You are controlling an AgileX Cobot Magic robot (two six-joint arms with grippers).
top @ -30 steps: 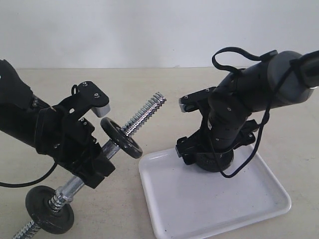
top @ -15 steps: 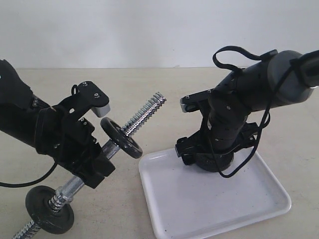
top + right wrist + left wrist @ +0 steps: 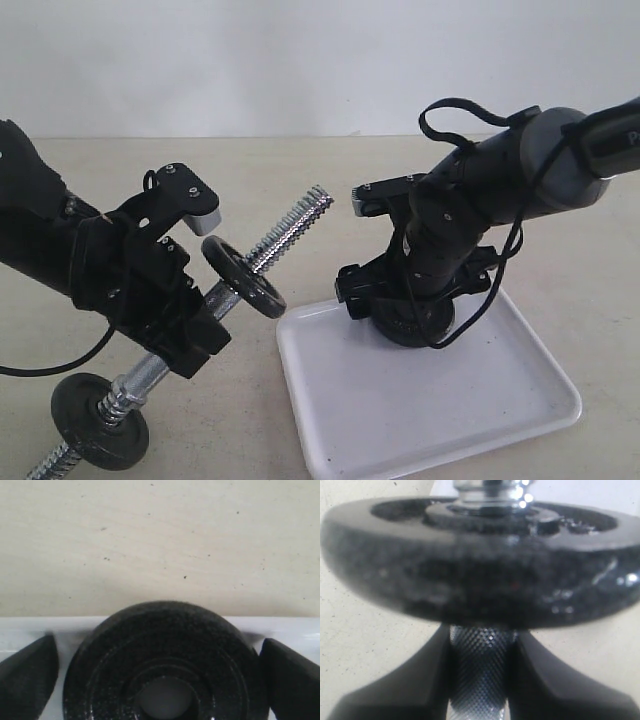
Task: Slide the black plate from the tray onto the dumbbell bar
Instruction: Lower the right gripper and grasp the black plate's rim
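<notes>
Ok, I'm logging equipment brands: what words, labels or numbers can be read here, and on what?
"P": white letter on the right arm, cut off by the picture's edge; the rest is out of view.
Nothing readable on the black plate, the tray, the dumbbell bar or its discs.

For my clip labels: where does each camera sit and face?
Exterior: off the arms, raised, looking down at the table; left arm and right arm show.
Left wrist: on the left arm, facing the dumbbell bar clamped in the left gripper.
Right wrist: on the right arm, facing down at the black plate inside the open right gripper.
Shared: exterior and right wrist both show the black plate on the tray.
</notes>
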